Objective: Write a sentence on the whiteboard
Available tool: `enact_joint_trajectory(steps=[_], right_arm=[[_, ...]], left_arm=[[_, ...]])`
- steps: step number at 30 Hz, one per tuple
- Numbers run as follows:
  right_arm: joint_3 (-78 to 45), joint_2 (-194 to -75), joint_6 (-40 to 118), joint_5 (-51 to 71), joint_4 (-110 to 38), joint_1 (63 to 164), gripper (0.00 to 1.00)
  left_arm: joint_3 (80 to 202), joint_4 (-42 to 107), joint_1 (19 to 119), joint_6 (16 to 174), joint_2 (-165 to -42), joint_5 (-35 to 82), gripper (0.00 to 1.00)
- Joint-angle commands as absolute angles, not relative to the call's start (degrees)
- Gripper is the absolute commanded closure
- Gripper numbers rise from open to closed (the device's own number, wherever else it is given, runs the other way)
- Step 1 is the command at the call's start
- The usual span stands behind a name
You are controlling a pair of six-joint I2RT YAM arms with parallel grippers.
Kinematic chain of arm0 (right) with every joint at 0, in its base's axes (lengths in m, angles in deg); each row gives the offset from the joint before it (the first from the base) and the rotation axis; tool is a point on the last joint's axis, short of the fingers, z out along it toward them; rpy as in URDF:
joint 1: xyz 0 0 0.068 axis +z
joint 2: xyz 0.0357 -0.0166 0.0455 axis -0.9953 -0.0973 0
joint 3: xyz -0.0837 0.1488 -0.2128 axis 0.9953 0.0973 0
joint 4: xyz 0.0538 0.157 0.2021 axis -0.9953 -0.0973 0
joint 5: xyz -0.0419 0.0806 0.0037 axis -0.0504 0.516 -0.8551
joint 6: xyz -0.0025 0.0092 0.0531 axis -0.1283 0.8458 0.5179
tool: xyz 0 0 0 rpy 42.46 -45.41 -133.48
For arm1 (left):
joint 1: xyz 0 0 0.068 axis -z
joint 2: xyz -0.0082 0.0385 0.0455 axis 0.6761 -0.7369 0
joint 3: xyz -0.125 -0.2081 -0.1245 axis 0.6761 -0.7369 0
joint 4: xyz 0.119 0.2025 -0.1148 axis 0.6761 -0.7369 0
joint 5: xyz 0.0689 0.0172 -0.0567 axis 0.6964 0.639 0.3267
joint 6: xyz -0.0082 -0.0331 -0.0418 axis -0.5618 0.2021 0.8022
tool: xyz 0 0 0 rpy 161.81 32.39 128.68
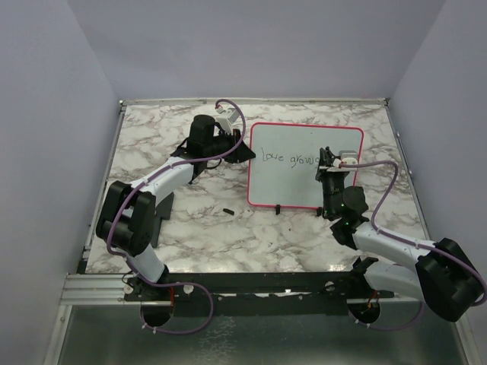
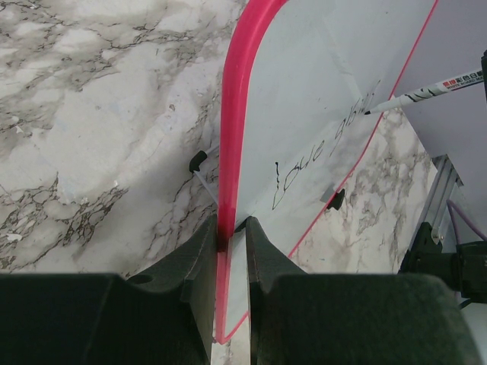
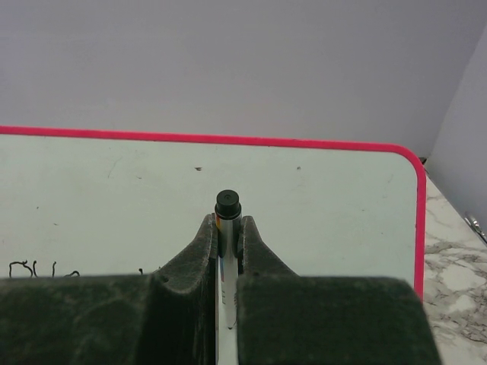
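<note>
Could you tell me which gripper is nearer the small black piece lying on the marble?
Left: the left gripper clamps the whiteboard's edge just beyond the black piece; the right gripper, holding a marker, is across the board.

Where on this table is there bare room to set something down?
Bare marble lies between the whiteboard's near edge and the base rail, right of the black cap, and in the far-left corner. Crowded: the board's left edge in the left tool, and under the marker in the right tool.
</note>
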State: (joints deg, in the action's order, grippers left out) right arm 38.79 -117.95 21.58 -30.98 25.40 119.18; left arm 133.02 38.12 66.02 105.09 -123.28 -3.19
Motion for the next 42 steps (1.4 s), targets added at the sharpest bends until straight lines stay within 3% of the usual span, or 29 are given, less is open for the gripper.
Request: enact_joint_trajectory(steps=[1,13,20,42], right_arm=[[38.9,-117.4,22.8,-30.3,22.9,118.8,0.99],[38.5,-104.5,26.3,-31.2,13.0,118.8,0.99],[39.5,-104.8,23.7,-35.8,17.3,118.3,0.99],[39.1,-110.9,25.9,-30.9,20.6,111.9,0.99]], left_arm=[[133.0,38.9,65.9,105.2,-120.7,-2.6,0.96],[133.0,38.6,65.8,105.4,-121.0,-1.8,0.96],[132.8,38.6,65.8,105.3,-120.9,-1.9,0.96],[132.9,38.3,65.8,104.8,-120.9,-1.9,0.96]])
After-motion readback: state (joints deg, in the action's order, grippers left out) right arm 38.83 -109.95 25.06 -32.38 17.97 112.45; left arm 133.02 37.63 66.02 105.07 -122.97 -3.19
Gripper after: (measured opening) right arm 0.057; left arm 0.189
